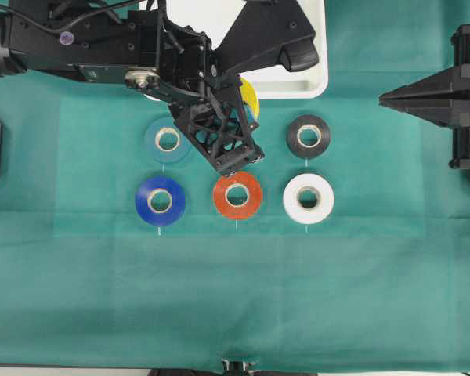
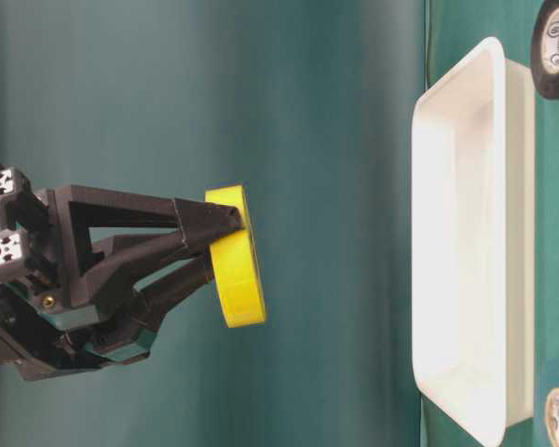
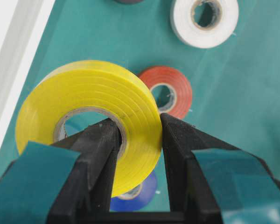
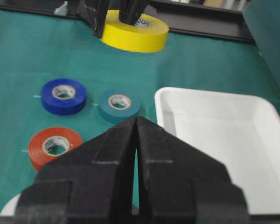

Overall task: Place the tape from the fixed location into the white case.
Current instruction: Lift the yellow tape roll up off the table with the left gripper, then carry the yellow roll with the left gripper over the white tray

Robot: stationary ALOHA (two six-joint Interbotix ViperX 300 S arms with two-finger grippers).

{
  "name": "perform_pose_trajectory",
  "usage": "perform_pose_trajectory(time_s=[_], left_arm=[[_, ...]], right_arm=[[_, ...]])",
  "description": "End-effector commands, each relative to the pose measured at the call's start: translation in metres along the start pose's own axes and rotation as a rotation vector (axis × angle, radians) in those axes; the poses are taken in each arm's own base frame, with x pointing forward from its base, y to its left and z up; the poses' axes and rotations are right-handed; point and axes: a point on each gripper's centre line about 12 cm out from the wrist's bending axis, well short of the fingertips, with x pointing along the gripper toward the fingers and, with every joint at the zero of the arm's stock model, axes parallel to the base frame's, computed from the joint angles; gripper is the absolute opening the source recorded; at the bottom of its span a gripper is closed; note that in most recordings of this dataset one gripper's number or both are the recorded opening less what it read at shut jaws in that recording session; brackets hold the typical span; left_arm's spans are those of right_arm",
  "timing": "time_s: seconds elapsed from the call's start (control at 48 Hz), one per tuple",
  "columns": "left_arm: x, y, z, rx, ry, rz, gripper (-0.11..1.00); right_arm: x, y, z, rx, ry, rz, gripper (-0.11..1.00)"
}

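I'm holding the yellow tape [image 3: 91,109] up off the cloth in my left gripper [image 3: 139,140] — one jaw through the core, one outside, so it can't slip. It's hanging near the white case [image 2: 466,242], not over it yet. My right gripper [image 4: 136,128] is parked, jaws together.

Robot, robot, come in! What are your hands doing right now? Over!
Left hand shut on yellow tape, lifted off the cloth. Right hand shut, empty. White tray close by, nothing inside, nothing blocking.

Yellow tape [image 3: 91,100], white case [image 2: 466,242], orange-red roll [image 1: 237,196], green cloth [image 1: 235,298].
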Motion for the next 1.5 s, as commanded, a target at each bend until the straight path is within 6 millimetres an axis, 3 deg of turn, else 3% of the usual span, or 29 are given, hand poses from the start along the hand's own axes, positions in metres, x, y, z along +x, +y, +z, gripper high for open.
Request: perform_pose_trajectory(time_s=[0.0,0.563,0.959,1.126,1.48], left_arm=[[-0.027,-0.003,0.005,0.006,-0.063,-0.029,0.25],[-0.027,-0.003,0.005,0.006,-0.063,-0.028,0.25],[-0.028,0.011,0.012,-0.019,-0.070,-0.014,0.25],[-0.030,0.029,0.021,-0.043,-0.086,0.004,0.25],[-0.036,0.088,0.041,-0.122,-0.117,0.066,0.25]], right_arm=[[0.001,0.000,0.011,0.002,-0.025,-0.001,0.00],[0.001,0.000,0.011,0.002,-0.023,-0.001,0.00],[0.001,0.000,0.011,0.002,-0.021,-0.001,0.00],[0.001,0.000,0.010,0.002,-0.018,-0.001,0.00],[0.001,0.000,0.009,0.002,-0.012,0.000,0.00]])
